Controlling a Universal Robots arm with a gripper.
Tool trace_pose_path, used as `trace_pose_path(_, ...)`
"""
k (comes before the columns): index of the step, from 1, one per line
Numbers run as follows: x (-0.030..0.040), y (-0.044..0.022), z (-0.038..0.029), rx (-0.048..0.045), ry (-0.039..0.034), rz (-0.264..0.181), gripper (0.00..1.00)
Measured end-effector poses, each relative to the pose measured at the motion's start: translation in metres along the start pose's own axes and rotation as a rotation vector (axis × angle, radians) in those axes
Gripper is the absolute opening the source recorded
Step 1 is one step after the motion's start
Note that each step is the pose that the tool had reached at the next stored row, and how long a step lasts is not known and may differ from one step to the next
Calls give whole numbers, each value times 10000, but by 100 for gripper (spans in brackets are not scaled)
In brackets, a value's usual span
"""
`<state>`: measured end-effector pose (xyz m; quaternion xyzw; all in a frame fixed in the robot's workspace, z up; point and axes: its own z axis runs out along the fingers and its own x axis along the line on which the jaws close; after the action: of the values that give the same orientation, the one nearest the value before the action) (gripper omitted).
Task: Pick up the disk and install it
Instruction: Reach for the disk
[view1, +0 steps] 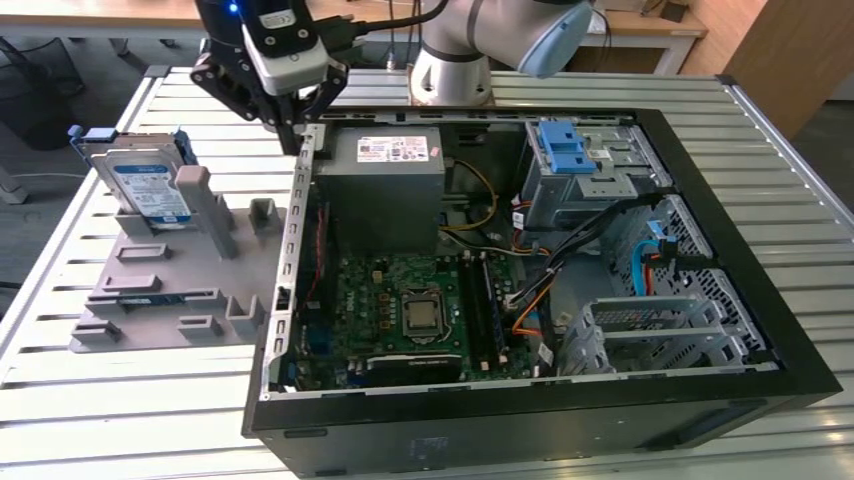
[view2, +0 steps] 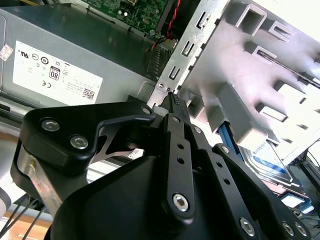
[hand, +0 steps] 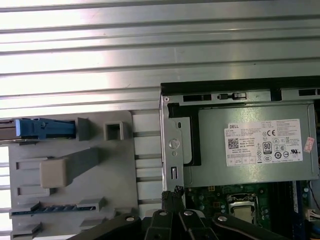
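Poised over the computer case (view1: 296, 230) wall, gripper (view1: 291, 138) pinched together, gripping nothing. Well apart toward the exterior view's left — the disk (view1: 144, 185), on edge in the grey holder (view1: 160, 300), long top edge pointing back at that wall.

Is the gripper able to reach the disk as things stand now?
Probably yes: the disk stands upright in the grey holder with its top free, and nothing lies between it and the gripper, hanging shut at the case wall.
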<state>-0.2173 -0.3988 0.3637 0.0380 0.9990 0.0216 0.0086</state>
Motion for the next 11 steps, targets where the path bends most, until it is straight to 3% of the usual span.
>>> trace_pose_path(11, 125, 16, 11, 0, 2, 0, 11)
